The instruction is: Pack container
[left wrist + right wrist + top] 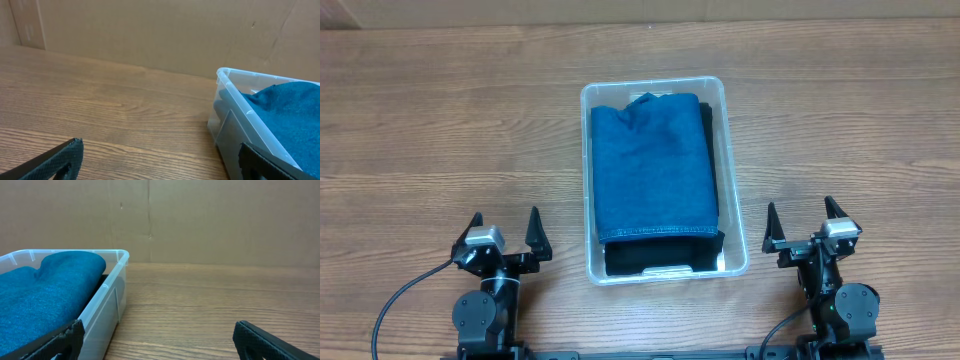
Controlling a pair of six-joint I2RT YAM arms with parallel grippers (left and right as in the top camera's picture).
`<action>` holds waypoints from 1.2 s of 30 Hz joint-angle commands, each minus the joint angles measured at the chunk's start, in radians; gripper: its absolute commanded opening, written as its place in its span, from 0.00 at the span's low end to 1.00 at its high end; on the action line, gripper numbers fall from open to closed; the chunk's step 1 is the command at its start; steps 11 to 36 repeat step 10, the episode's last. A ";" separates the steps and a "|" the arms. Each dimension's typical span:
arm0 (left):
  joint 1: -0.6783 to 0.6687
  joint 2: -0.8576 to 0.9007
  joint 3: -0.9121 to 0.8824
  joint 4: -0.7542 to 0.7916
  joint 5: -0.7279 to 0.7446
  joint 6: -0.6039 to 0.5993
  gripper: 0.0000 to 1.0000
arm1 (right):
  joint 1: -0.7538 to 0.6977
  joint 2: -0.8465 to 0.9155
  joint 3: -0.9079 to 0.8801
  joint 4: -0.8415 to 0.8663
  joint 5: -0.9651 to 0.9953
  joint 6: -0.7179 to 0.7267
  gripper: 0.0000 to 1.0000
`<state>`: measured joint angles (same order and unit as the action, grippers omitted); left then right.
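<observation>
The clear plastic container (pixel 732 170) stands in the middle of the wooden table. A folded blue denim garment (pixel 653 165) lies in it on top of a black garment (pixel 650 256). The container also shows in the left wrist view (pixel 235 112) and the right wrist view (pixel 107 305), with the blue garment (pixel 45 292) inside. My left gripper (pixel 506 228) is open and empty, at the near left of the container. My right gripper (pixel 802 222) is open and empty, at the near right of it. The white label is hidden.
A cardboard wall (pixel 200 220) stands along the far edge of the table. Bare wooden tabletop (pixel 440 130) lies on both sides of the container. A black cable (pixel 405 290) trails from the left arm.
</observation>
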<state>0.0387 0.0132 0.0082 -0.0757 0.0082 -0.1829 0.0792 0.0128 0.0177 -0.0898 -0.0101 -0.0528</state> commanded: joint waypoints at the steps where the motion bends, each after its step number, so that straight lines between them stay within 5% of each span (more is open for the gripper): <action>1: -0.006 -0.009 -0.003 0.000 0.011 0.011 1.00 | -0.001 -0.009 -0.009 0.006 0.010 0.000 1.00; 36: -0.006 -0.009 -0.003 0.000 0.010 0.011 1.00 | -0.001 -0.009 -0.009 0.006 0.010 0.000 1.00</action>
